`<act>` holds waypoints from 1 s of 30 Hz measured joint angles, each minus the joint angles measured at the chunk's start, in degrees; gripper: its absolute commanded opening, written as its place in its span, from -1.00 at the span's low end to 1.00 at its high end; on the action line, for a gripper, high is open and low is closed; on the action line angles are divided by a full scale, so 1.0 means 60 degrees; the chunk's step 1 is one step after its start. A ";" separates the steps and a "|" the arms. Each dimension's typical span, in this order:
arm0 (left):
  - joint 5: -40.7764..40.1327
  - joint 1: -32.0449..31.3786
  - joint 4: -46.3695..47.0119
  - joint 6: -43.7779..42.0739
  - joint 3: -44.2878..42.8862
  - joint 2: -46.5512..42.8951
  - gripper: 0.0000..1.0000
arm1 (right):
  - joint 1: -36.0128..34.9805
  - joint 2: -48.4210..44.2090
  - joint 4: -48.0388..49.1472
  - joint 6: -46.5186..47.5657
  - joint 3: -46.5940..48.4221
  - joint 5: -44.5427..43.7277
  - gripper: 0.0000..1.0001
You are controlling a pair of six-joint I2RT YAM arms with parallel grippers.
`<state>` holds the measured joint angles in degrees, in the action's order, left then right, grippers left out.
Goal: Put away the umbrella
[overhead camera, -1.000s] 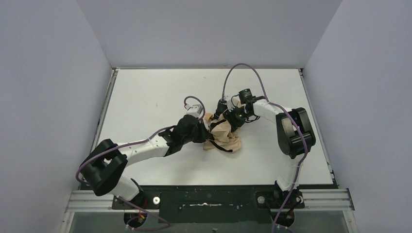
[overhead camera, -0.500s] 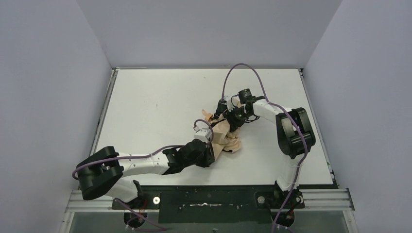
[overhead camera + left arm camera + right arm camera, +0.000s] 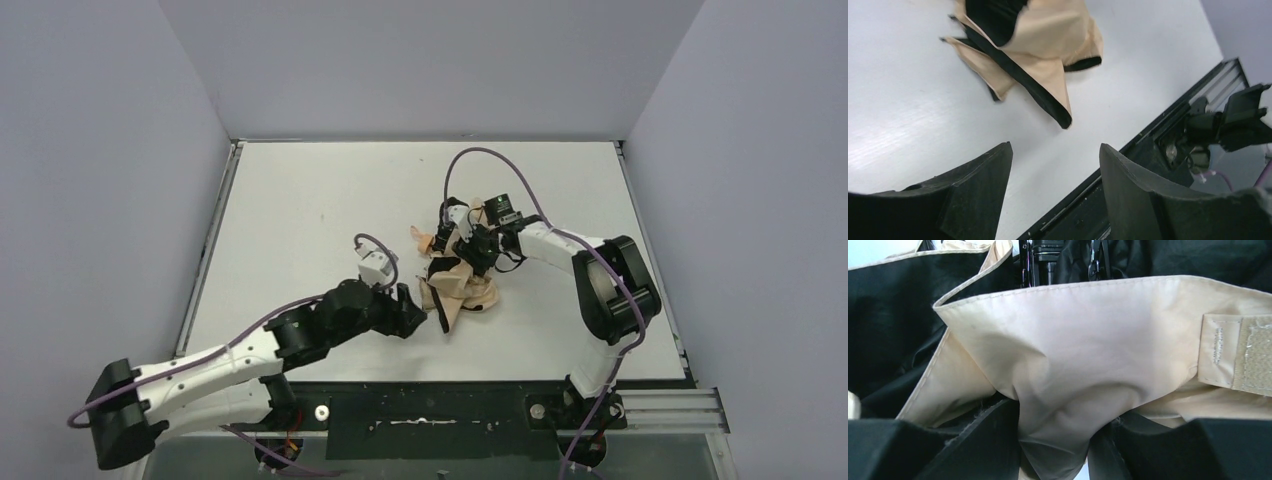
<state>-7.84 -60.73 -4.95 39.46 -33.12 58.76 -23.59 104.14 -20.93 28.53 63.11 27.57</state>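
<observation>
The umbrella (image 3: 458, 285) lies crumpled just right of the table's middle, tan fabric outside and black lining showing in its folds. My right gripper (image 3: 472, 252) comes down on its far side and is shut on a bunch of the tan fabric (image 3: 1068, 370). That fabric fills the gap between the fingers of the right gripper (image 3: 1058, 440). A tan velcro tab (image 3: 1243, 357) shows at the right. My left gripper (image 3: 412, 308) sits just left of the umbrella's near flap, open and holding nothing. In the left wrist view the umbrella (image 3: 1048, 35) lies beyond the open left gripper (image 3: 1055, 147).
The white table (image 3: 300, 200) is walled in by grey panels on three sides. A black rail (image 3: 430, 400) runs along the near edge and shows close behind the left fingers as a dark strip (image 3: 1128, 165).
My left gripper has opened, let go of the umbrella fabric and drawn back to the left. The right gripper keeps its hold and has turned slightly.
</observation>
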 measured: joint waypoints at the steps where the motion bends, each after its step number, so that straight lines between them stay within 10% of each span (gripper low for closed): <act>1: -0.0200 0.0106 -0.0266 -0.0208 0.0000 -0.0619 0.38 | -0.0025 -0.0102 0.0193 0.0138 -0.0149 -0.0047 -0.84; 10: -0.1067 0.2699 -0.1144 -0.2204 -0.0138 -0.2838 0.58 | -0.0645 -0.0867 0.1734 0.1883 -0.1344 -0.0831 -0.84; 30: 0.5941 0.5187 0.1042 -0.7213 -0.2116 0.3614 0.90 | -0.1781 -0.2149 0.4921 0.4360 -0.3898 -0.2277 -0.86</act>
<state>27.81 -29.61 1.30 -3.81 -45.82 80.44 -34.28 91.24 8.60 54.70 39.72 13.91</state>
